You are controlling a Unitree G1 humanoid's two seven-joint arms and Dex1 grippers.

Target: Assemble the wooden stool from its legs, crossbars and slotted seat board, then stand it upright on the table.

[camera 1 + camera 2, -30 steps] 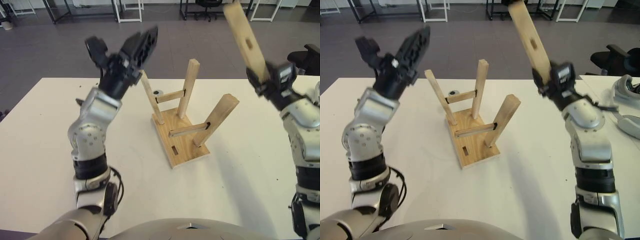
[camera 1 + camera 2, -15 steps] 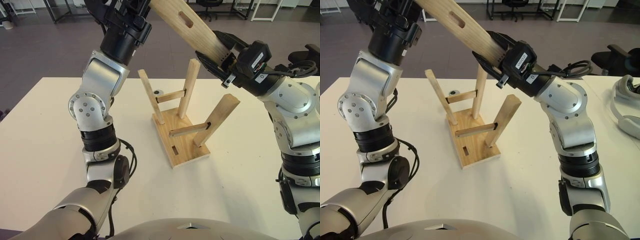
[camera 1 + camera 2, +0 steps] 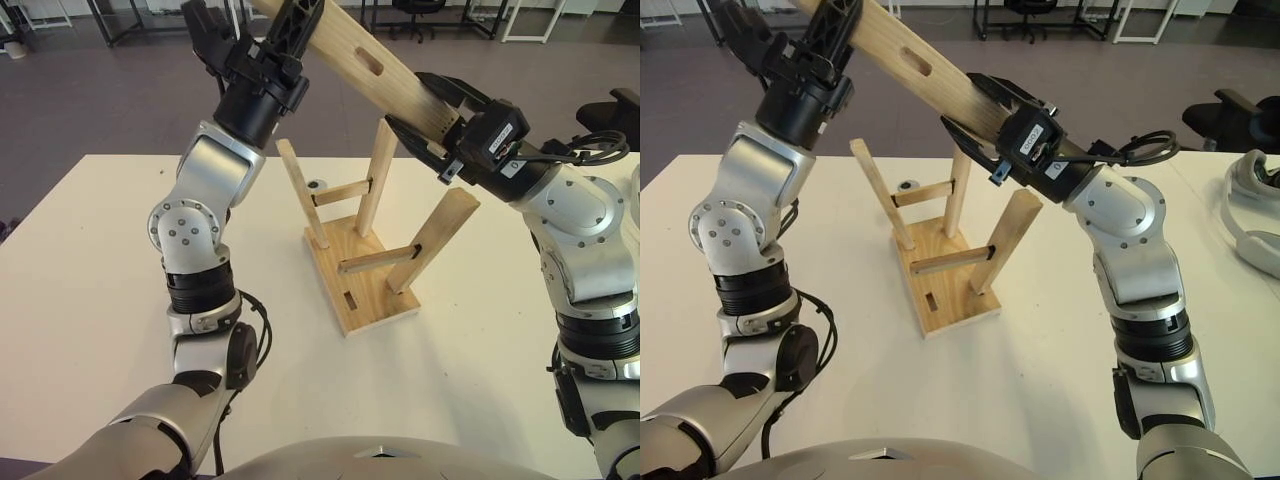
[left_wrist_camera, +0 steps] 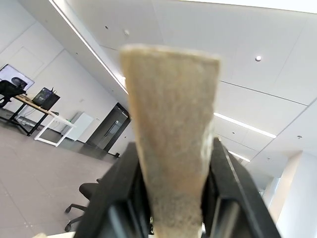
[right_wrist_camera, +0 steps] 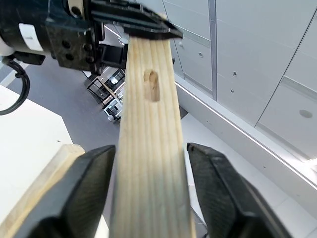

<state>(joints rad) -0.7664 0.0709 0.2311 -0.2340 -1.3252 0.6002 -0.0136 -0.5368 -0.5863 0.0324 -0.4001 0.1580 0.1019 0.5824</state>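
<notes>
The loose leg (image 3: 375,70) has swung down from upright and the left gripper (image 3: 288,35) now clamps its high end at eleven o'clock, right gripper (image 3: 430,110) opening around the low end at one o'clock, the wood pale, straight-grained, one oval slot, above the upturned stool (image 3: 365,285).

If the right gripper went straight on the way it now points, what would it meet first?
Probably the left gripper. The right gripper points up along the leg it is letting go, and the left gripper clamps that leg's far end. Depth is hard to judge.
</notes>
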